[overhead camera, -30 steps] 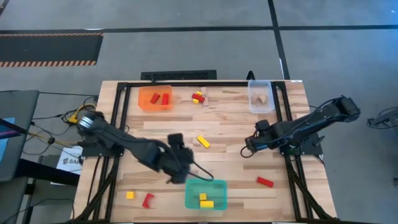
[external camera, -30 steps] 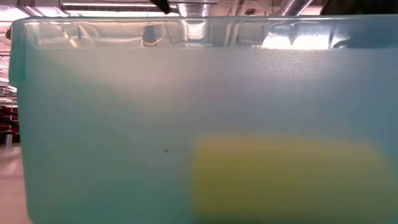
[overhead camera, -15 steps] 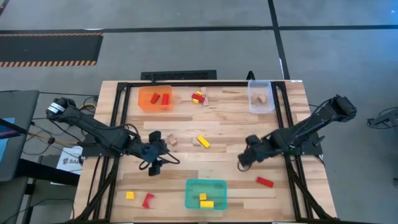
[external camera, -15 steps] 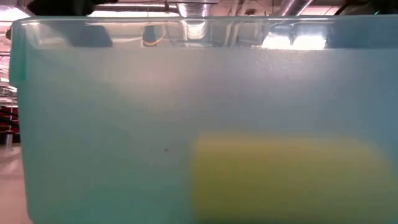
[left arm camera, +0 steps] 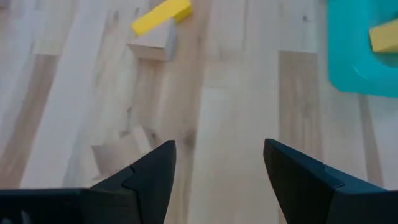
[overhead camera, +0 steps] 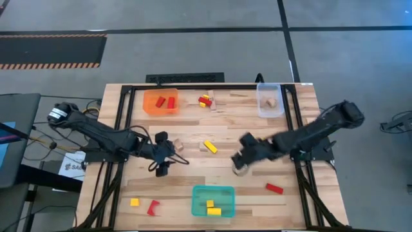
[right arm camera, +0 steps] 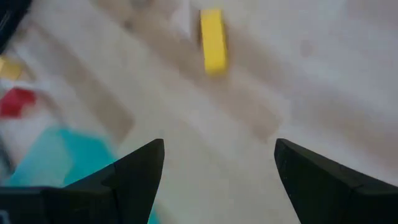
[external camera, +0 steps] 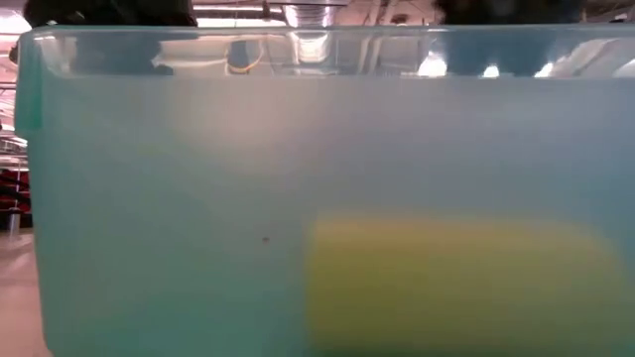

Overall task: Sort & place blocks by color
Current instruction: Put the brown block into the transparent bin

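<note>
From above, the left gripper (overhead camera: 162, 169) hovers over the slatted wooden table (overhead camera: 302, 196) just beside a pale wooden block (overhead camera: 178, 146); its wrist view shows the dark fingers (left arm camera: 154, 171) spread apart with nothing between them, and that pale block (left arm camera: 121, 154) lying close ahead. The right gripper (overhead camera: 239, 165) hangs mid-table, its fingers (right arm camera: 137, 167) likewise parted and empty, facing a yellow oblong block (right arm camera: 213, 41). That yellow block (overhead camera: 210, 147) lies beside another pale one (overhead camera: 204, 148). The low view gives only the translucent teal tray (external camera: 149, 198) wall, a yellow block (external camera: 456, 283) blurred behind it, and ceiling pipes above. Overhead, the teal tray (overhead camera: 198, 205) holds two yellow blocks, the orange tray (overhead camera: 148, 103) two red ones, the clear tray (overhead camera: 262, 106) a wooden piece. Loose red (overhead camera: 274, 189) and yellow (overhead camera: 134, 202) blocks lie near the front edge; grey floor surrounds the table
</note>
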